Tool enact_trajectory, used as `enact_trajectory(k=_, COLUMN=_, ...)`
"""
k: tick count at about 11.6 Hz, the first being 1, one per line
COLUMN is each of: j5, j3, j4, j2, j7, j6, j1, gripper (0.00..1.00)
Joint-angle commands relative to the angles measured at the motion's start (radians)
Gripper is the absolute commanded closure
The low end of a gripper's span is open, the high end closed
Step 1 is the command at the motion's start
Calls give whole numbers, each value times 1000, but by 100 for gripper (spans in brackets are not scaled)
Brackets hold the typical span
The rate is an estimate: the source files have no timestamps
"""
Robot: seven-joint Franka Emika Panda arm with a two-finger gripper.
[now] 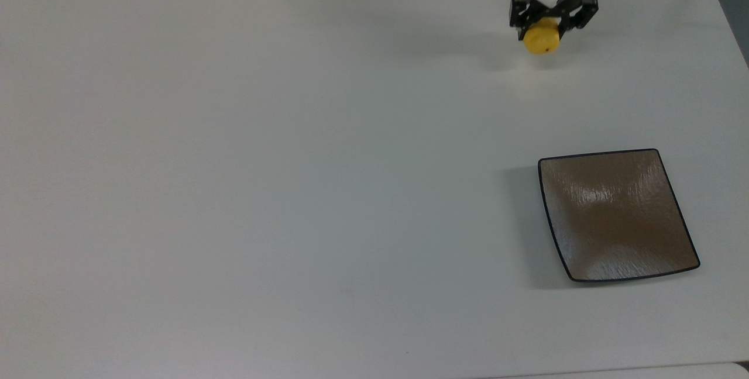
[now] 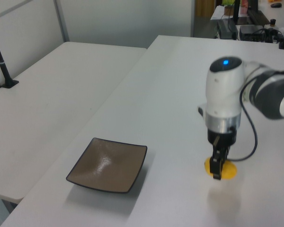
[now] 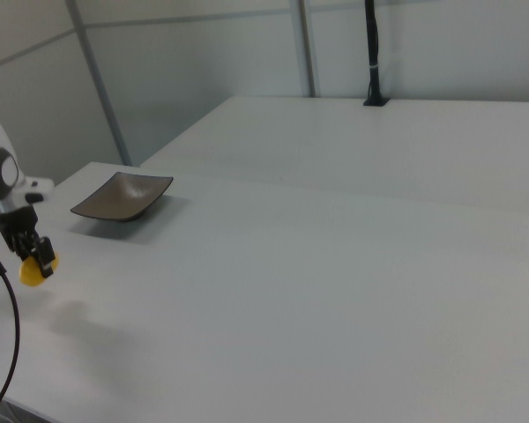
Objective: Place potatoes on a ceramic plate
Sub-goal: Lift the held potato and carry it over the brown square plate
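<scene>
Clearly the gripper (image 1: 545,23) is clamped on the potato (image 1: 541,40), its two black fingers pressed against the yellow skin from either side with only the potato's width between them. In the left view the gripper (image 2: 217,166) hangs straight down from the white wrist, and the potato (image 2: 223,168) sits clear of the table (image 2: 146,109), with a faint shadow on the surface below it. The right view shows the same grip, the potato (image 3: 33,269) held off the surface at the gripper (image 3: 31,256), near the right view's left edge. A small dark spot marks the potato's end away from the gripper in the top view.

The plate (image 1: 617,215) lies flat and bare on the table (image 1: 292,162), well apart from the potato, toward the top view's lower right. It is square, brown-grey and glossy, with a thin dark rim.

A second white table stands alongside in the left view, with a black pole rising from it. Pale wall panels close the room behind.
</scene>
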Motion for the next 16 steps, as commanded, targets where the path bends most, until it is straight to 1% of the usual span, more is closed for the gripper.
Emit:
enact_trajectory(k=1, j5=5, j3=-32, j4=103, j2=-66, j7=-65, j6=-138, j1=-30, gripper=100)
enact_trajectory(k=2, j5=6, j3=-48, j4=140, j2=-65, j7=-80, j6=-155, j1=-33, gripper=100)
enact_trajectory(k=5, j5=-6, j3=-56, j4=223, j2=-60, j7=-108, j6=-165, j1=-46, gripper=100)
enact_trajectory(k=6, j5=-8, j3=-56, j4=269, j2=-36, j7=-108, j6=-165, j1=-53, gripper=100)
enact_trajectory(k=7, j5=-15, j3=-56, j4=328, j2=10, j7=-108, j6=-165, j1=-62, gripper=100)
enact_trajectory(k=8, j5=-40, j3=-56, j4=383, j2=50, j7=-106, j6=-157, j1=-62, gripper=100)
enact_trajectory(k=9, j5=-79, j3=-56, j4=401, j2=76, j7=-106, j6=-133, j1=-62, gripper=100)
enact_trajectory(k=11, j5=-113, j3=-56, j4=413, j2=107, j7=-103, j6=-15, j1=-58, gripper=100)
enact_trajectory(k=12, j5=-118, j3=-56, j4=415, j2=128, j7=-103, j6=72, j1=-58, gripper=100)
enact_trajectory(k=13, j5=-123, j3=-57, j4=416, j2=150, j7=-105, j6=126, j1=-58, gripper=100)
enact_trajectory(k=14, j5=-144, j3=-57, j4=416, j2=174, j7=-105, j6=192, j1=-59, gripper=100)
enact_trajectory(k=15, j5=-188, j3=-65, j4=416, j2=212, j7=-102, j6=296, j1=-58, gripper=100)
enact_trajectory(k=16, j5=-218, j3=-77, j4=418, j2=249, j7=-100, j6=377, j1=-55, gripper=100)
